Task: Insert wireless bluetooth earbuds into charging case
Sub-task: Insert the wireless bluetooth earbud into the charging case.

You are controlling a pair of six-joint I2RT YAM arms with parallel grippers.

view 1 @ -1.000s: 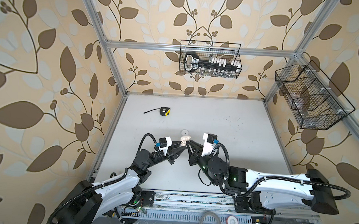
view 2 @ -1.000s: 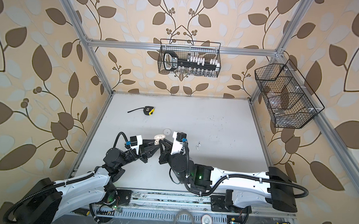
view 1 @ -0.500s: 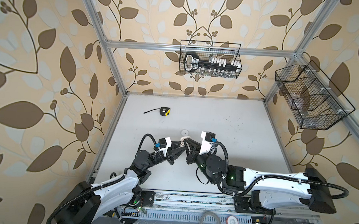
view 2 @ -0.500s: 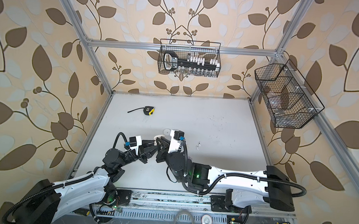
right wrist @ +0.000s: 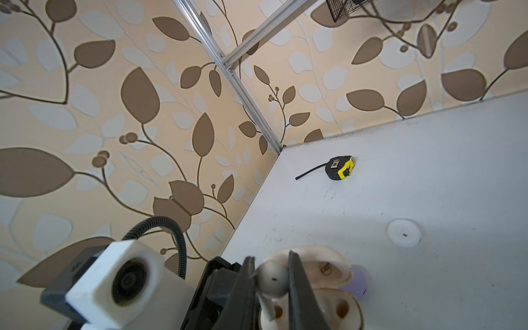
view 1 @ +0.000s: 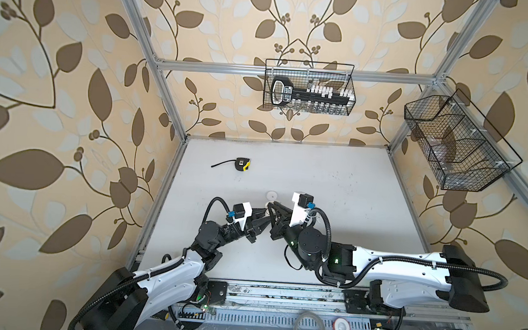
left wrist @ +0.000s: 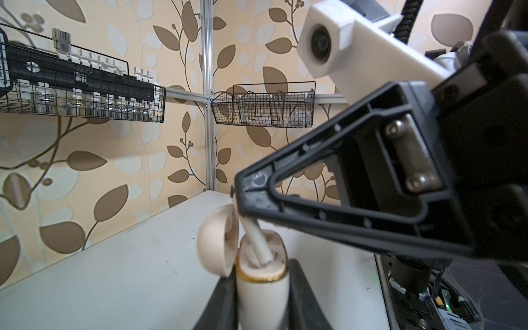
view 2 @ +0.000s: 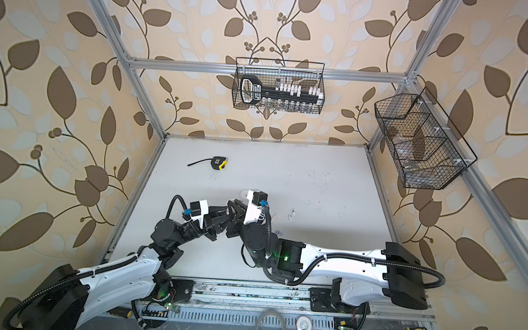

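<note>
My left gripper is shut on a cream charging case with a gold rim. It holds the case upright with the lid hinged open. My right gripper is shut on the round head of a cream earbud. The earbud's stem slants down into the case's near slot. The second slot is empty. In both top views the two grippers meet tip to tip at the table's middle. A few tiny pale earbuds lie on the table just right of the right wrist.
A white round disc lies on the table just beyond the case, and a lilac rounded thing sits right behind it. A black and yellow tape measure lies at the far left. Wire baskets hang on the back wall and right wall.
My right gripper has edged left toward the left gripper, bringing the earbud over the open case. The left arm has hardly moved.
</note>
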